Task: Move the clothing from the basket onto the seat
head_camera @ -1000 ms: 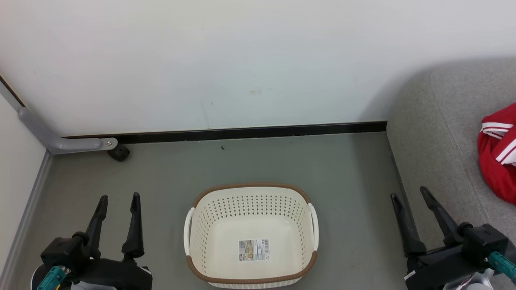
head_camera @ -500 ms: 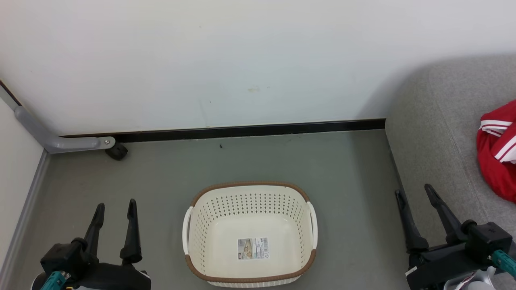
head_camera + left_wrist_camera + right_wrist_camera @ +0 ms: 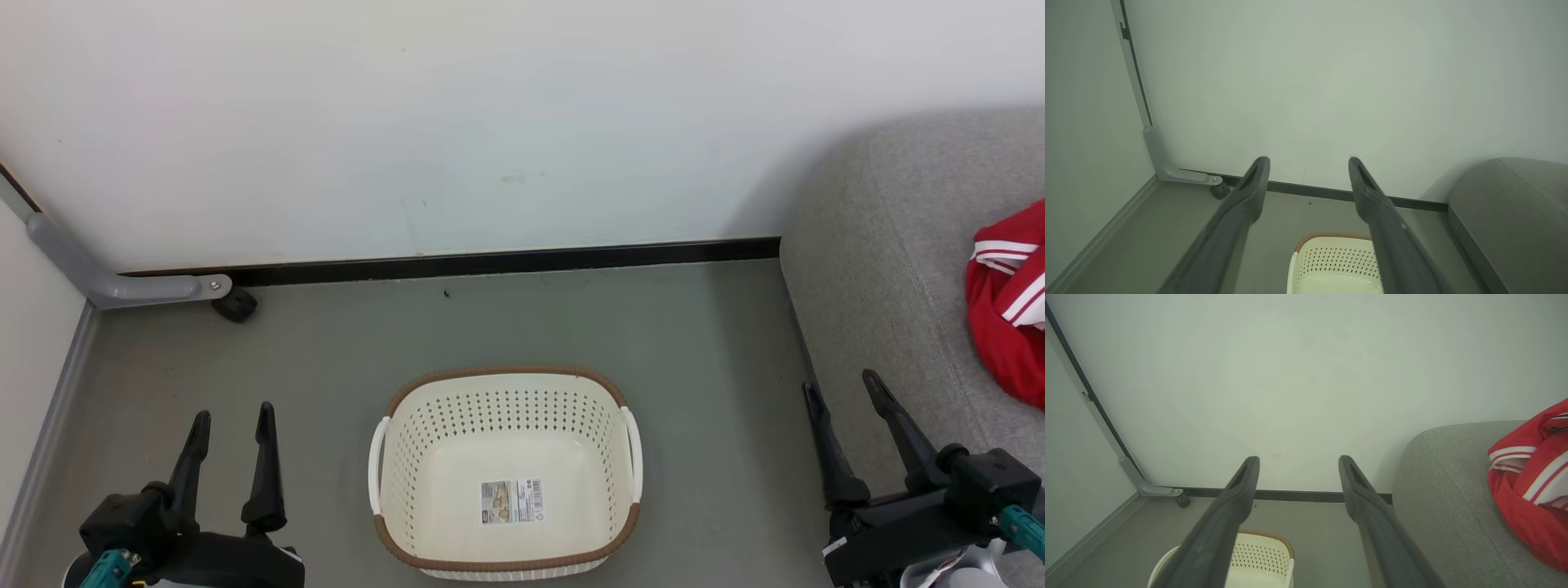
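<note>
Clothing [image 3: 1008, 302]: red heap on the seat [image 3: 882, 269], far right of my head view.
Basket [image 3: 506, 372]: on the floor, holding nothing but its label.
Handling: I judge it soft, light and floppy (it will sag), so I'd pinch a bunched fold.
Left end effector [image 3: 233, 412]: spread wide, holding nothing.
Right end effector [image 3: 839, 380]: likewise, beside the seat.
</note>
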